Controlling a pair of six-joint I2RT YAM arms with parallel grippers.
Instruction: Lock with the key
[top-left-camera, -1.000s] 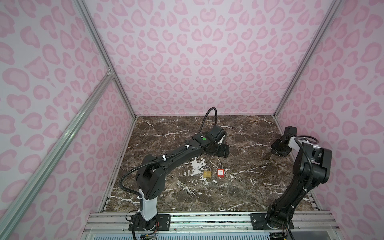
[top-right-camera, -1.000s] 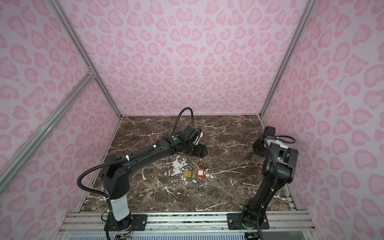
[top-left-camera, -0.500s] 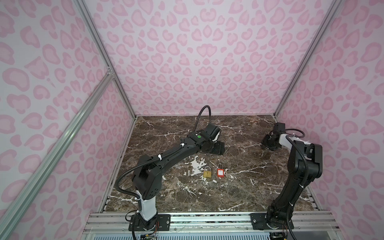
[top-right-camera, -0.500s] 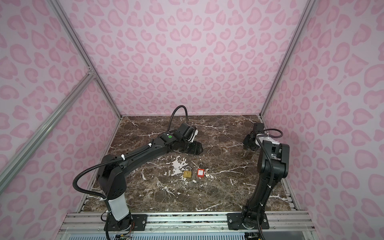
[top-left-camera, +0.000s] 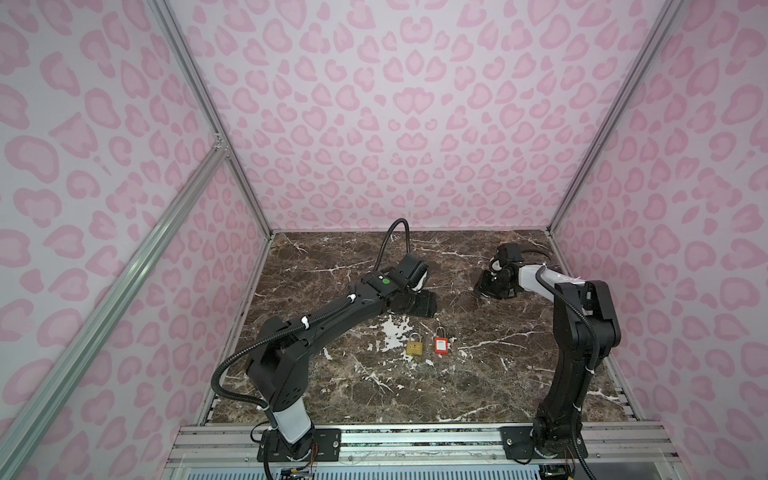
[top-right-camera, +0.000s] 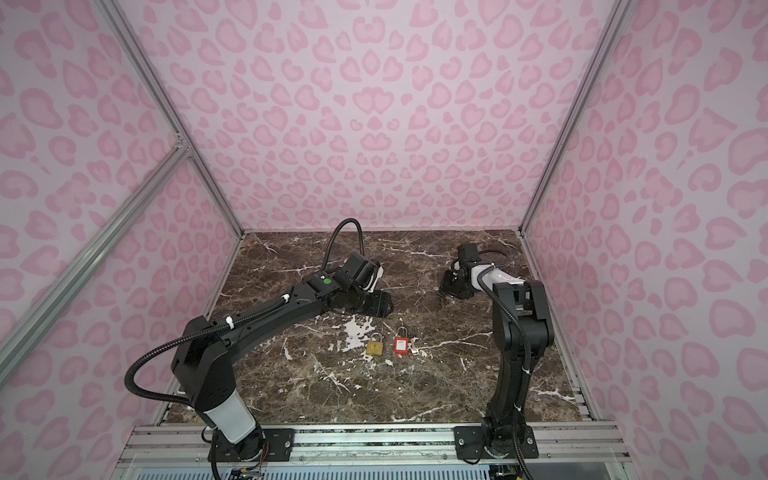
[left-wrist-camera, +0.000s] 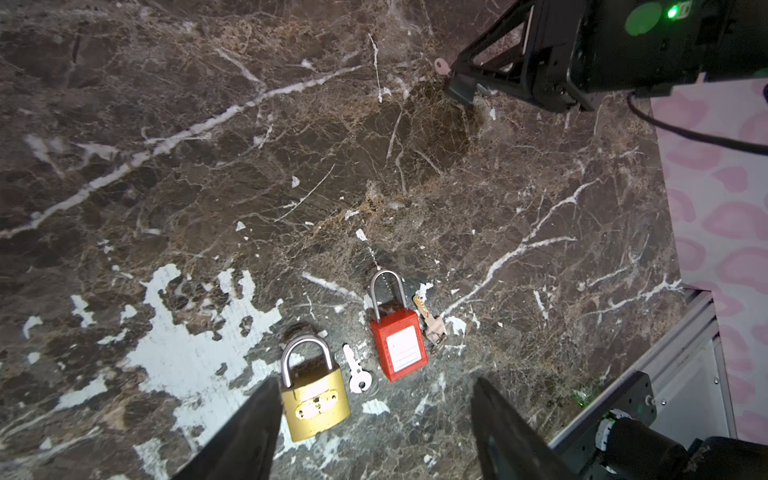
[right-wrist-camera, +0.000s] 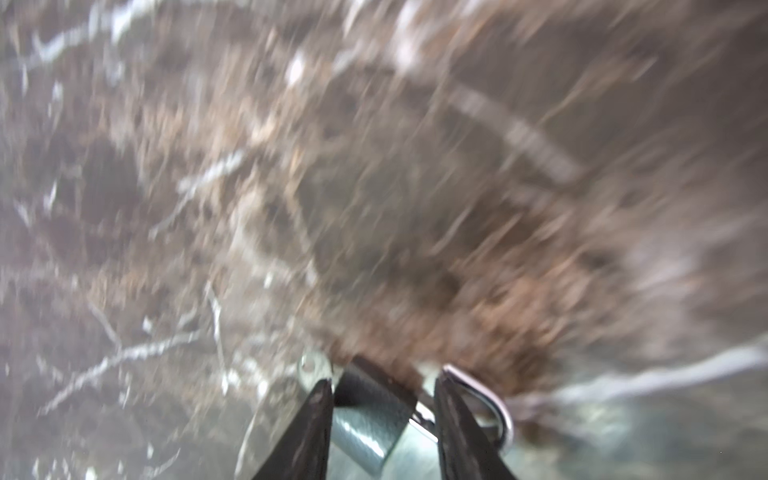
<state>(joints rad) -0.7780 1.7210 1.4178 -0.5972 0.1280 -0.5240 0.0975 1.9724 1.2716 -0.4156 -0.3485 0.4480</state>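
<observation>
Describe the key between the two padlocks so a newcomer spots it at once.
On the marble table a brass padlock and a red padlock lie side by side. The silver key lies in the gap between them, pale and bright; the duller key lies beyond the red one.

Brass padlock (top-left-camera: 414, 348) just beside red padlock (top-left-camera: 440, 345), flat on marble table (top-left-camera: 374, 395).
</observation>
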